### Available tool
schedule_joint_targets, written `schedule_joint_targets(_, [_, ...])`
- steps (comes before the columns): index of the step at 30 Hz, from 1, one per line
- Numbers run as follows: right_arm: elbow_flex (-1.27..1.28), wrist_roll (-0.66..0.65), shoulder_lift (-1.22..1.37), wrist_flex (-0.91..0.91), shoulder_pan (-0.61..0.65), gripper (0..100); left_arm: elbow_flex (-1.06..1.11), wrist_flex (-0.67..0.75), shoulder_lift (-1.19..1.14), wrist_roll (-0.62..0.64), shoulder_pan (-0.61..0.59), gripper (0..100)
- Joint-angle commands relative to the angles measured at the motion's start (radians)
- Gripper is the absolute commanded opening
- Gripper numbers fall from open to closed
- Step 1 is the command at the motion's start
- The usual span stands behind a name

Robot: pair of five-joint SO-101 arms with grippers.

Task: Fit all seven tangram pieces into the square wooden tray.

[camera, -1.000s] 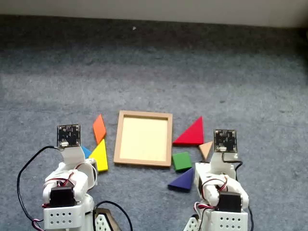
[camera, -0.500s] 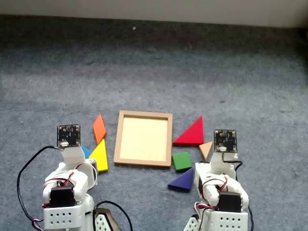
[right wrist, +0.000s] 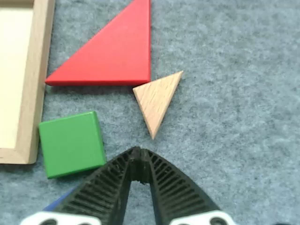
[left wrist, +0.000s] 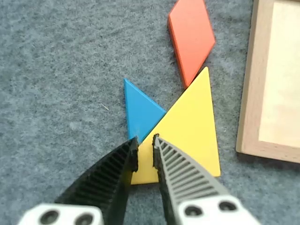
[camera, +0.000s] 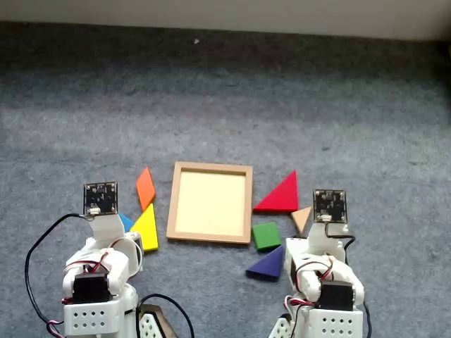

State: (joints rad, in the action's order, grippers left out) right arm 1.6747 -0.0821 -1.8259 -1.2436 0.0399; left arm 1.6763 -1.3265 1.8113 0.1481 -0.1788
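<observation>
Left fingers (left wrist: 174,165) slightly apart over yellow triangle (left wrist: 192,126); right fingers (right wrist: 164,180) together near wooden triangle (right wrist: 157,98).

High view: fixed, far off, looks down over the whole table (camera: 282,105). Wrist views: close, facing down past left gripper (left wrist: 144,151) and right gripper (right wrist: 139,165). All three share the tray (camera: 209,167) rim.

a: where's the gripper (left wrist: 144,152)?
b: over the yellow triangle (left wrist: 192,131), tips a little apart, right by the blue triangle (left wrist: 139,110)
a: and the orange piece (left wrist: 191,40)?
b: touching the yellow one's tip, beside the tray (left wrist: 251,89)
</observation>
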Motion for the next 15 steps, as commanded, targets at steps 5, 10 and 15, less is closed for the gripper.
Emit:
schedule_joint_targets(5, [0.15, -0.009, -0.012, -0.007, -0.01, 0.9, -0.163, 0.009, 0.001, -0.064, -0.031, 8])
schedule_joint_targets(10, [0.15, -0.009, -0.012, -0.007, -0.01, 0.9, -0.298, 0.041, 0.001, -0.446, -0.03, 8])
schedule_joint_targets(15, [0.15, -0.009, -0.012, -0.007, -0.01, 0.9, -0.421, 0.04, -0.01, -0.511, -0.024, 8])
